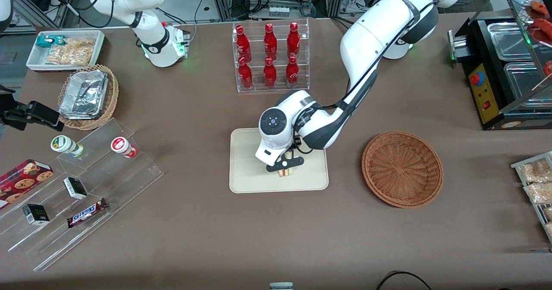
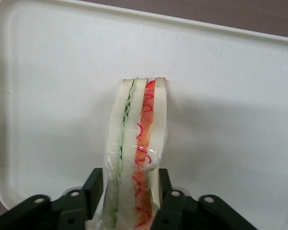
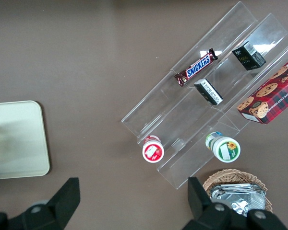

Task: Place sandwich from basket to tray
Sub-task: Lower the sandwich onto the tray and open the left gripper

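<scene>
The clear-wrapped sandwich (image 2: 137, 139), white bread with a green layer and a red layer, stands on edge over the cream tray (image 2: 230, 96). My gripper (image 2: 130, 177) is shut on the sandwich, one black finger pressed to each bread face. In the front view the gripper (image 1: 285, 166) and the sandwich (image 1: 287, 173) sit low over the middle of the tray (image 1: 246, 160); I cannot tell whether the sandwich touches it. The reddish-brown wicker basket (image 1: 402, 168) lies beside the tray toward the working arm's end, with nothing in it.
A clear rack of red bottles (image 1: 271, 57) stands farther from the front camera than the tray. Toward the parked arm's end are a stepped acrylic stand with snacks (image 1: 86, 182), a tan basket of foil containers (image 1: 88, 96) and a white bin (image 1: 64, 48). A black display case (image 1: 504, 66) stands at the working arm's end.
</scene>
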`<action>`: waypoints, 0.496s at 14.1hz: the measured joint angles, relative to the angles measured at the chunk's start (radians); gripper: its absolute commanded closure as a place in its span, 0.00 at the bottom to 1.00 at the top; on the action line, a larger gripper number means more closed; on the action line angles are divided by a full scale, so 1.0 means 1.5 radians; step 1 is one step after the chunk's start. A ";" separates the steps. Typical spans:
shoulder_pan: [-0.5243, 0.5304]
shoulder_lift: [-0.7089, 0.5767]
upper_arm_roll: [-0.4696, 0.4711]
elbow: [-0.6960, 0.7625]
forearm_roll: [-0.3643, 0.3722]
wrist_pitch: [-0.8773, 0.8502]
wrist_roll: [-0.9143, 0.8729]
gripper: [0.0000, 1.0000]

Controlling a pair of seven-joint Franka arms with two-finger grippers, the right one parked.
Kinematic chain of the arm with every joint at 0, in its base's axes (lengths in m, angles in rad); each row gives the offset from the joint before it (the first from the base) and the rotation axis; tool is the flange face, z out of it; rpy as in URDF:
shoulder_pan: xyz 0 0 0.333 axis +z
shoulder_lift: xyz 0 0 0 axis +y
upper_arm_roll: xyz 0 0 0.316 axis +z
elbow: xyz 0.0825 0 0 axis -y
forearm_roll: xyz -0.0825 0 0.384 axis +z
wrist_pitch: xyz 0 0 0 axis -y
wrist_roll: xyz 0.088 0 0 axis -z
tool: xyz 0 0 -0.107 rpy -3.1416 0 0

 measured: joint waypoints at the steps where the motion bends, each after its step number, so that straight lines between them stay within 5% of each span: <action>1: 0.000 0.000 0.000 0.001 0.000 0.000 0.000 0.01; 7: 0.002 -0.005 0.006 0.019 0.005 0.000 0.000 0.00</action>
